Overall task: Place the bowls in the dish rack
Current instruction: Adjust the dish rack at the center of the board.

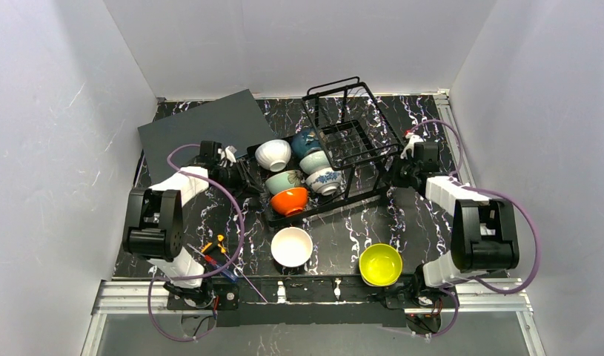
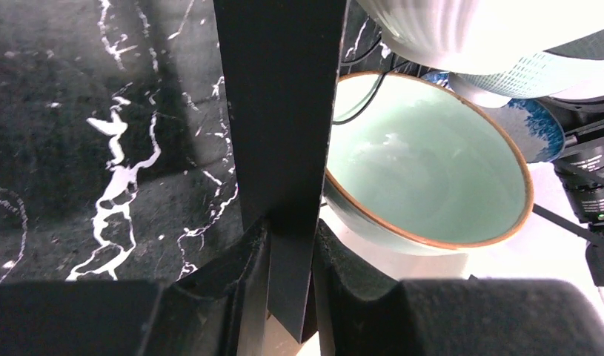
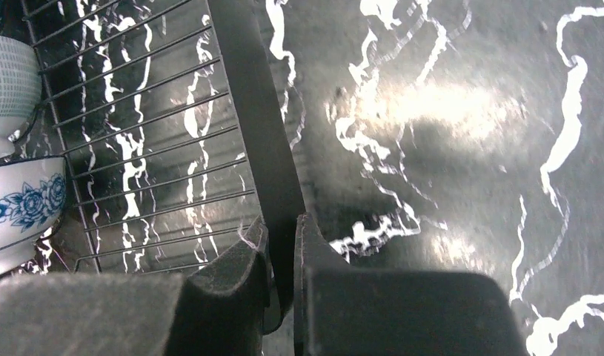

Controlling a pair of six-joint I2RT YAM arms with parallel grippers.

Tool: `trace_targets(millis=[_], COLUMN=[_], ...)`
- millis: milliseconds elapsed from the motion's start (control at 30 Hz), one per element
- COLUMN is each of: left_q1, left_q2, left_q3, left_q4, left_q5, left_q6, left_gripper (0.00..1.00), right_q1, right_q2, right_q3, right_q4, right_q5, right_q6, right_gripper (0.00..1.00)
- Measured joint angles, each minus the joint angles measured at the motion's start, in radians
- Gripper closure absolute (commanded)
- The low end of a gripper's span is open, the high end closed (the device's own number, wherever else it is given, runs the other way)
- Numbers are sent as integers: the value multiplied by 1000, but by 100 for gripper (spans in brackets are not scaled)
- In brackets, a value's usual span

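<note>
While, overhead, the rack (image 1: 356, 144) sits between left claw (image 1: 241, 174) and right claw (image 1: 399, 172), white bowl (image 1: 292, 246) and yellow bowl (image 1: 380, 264) lie outside it. Left wrist: left claw pinches its frame bar, mint bowl (image 2: 432, 170) just beside. Right wrist: right claw clamps its edge.

bare table (image 1: 336, 231) btwn white bowl (image 1: 292, 246) & yellow bowl (image 1: 380, 264); dish rack (image 1: 350, 141) blocks centre.

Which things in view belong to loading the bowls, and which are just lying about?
Job: dish rack, racked bowls, white bowl and yellow bowl on the table.
Lying about: dark grey flat box, small orange-and-red items at the near edge.
</note>
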Motion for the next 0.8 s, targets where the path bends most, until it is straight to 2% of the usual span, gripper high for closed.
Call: trace_targets(millis=[267,333,367,433,500,567,700,800], left_q1=[-37,-42,-45,-51,-56,-52,-35,-31], left_q2=[121,140,148,155,151,132,13,-127], left_q3=[144,172,186,211,229,251,267,266], left_q4=[-89,-112,-125,-154,-176,-189,-229,-266], left_q5=[27,31,30,16,-9,-54,-165,-237], left_q6=[40,50,58,79,97,122,159,184], left_gripper=[100,100,95,78,56,40,25,21], right_q1=[-27,-28,-27,-27,-26,-26,-38,-40], right_q2=[-141,-163,-172,-187,-199,-204,-220,-255], right_q3=[-82,-88,-88,-88,-87,-76,-17,31], right_q4=[-106,-134,-152,-184,-212,-251,-327,-351], right_q5=[72,91,100,110,114,119,140,175], right_q6=[23,26,29,33,38,67,129,154], right_gripper=[99,95,92,85,69,53,34,23])
